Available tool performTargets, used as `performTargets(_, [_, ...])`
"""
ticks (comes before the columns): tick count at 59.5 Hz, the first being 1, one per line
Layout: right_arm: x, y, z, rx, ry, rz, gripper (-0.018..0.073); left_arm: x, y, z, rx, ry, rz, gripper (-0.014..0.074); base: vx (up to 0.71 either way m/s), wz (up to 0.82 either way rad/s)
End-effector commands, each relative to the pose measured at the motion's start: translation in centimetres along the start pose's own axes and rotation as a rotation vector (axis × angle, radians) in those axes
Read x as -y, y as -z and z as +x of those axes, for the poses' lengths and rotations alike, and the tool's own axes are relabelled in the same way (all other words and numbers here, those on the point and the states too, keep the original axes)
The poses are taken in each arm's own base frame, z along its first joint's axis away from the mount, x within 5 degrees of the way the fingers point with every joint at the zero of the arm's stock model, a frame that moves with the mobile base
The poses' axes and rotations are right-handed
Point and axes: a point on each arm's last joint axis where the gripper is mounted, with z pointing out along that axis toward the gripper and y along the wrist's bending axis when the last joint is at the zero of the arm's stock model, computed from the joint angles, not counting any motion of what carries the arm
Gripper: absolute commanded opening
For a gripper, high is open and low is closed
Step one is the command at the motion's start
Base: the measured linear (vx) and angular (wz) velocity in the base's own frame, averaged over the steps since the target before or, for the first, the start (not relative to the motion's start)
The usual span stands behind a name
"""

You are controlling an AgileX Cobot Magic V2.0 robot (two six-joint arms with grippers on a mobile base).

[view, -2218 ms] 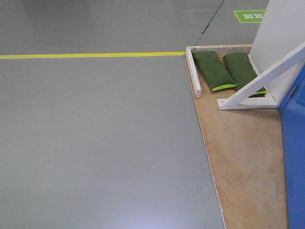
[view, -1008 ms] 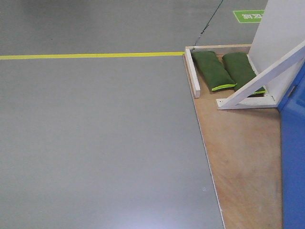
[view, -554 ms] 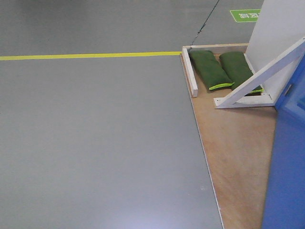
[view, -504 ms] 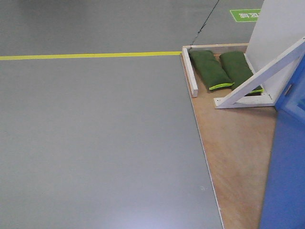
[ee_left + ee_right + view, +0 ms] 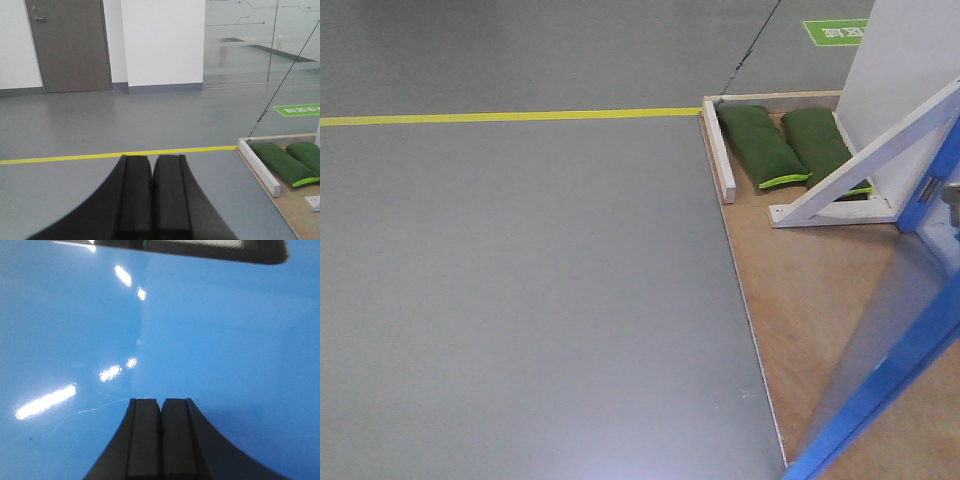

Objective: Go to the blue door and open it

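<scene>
The blue door (image 5: 890, 388) stands at the right edge of the front view, on the wooden platform (image 5: 800, 290). Its blue edge runs diagonally across the lower right corner, and its glossy face reflects grey. A metal hinge shows on the blue frame at its far side. In the right wrist view the door's glossy blue face (image 5: 210, 340) fills the picture. My right gripper (image 5: 161, 401) is shut and empty, its tips close to that face. My left gripper (image 5: 152, 157) is shut and empty, pointing over the grey floor. Neither gripper shows in the front view.
A white braced panel (image 5: 880, 150) stands behind the door. Two green sandbags (image 5: 765, 145) lie at its foot behind a white batten (image 5: 720, 150). A yellow floor line (image 5: 510, 116) crosses the grey floor. A grey room door (image 5: 67, 45) is far off.
The blue door first filled more of the front view's right side. Now it has swung, so its edge cuts diagonally across the lower right corner. The platform shifted slightly left.
</scene>
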Motion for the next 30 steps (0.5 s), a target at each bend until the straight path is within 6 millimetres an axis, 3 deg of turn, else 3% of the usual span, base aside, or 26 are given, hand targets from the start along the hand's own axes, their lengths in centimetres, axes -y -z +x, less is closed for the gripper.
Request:
performTargets(1, [-1.6, -1.0, 3.0, -0.105, 0.006, -0.056, -0.0001, 0.0, 0.3, -1.8, 0.125, 0.008, 0.001, 0.0073, 0.0, 0.0])
performTargets(15, [0.7, -4.9, 5.0, -0.092, 0.032, 0.012, -0.0001, 0.0, 0.3, -1.8, 0.125, 0.008, 0.001, 0.0073, 0.0, 0.0])
performTargets(30, [2.0, -7.2, 8.3, -0.207, -0.005, 0.029, -0.0001, 0.0, 0.3, -1.8, 0.125, 0.008, 0.001, 0.0073, 0.0, 0.0])
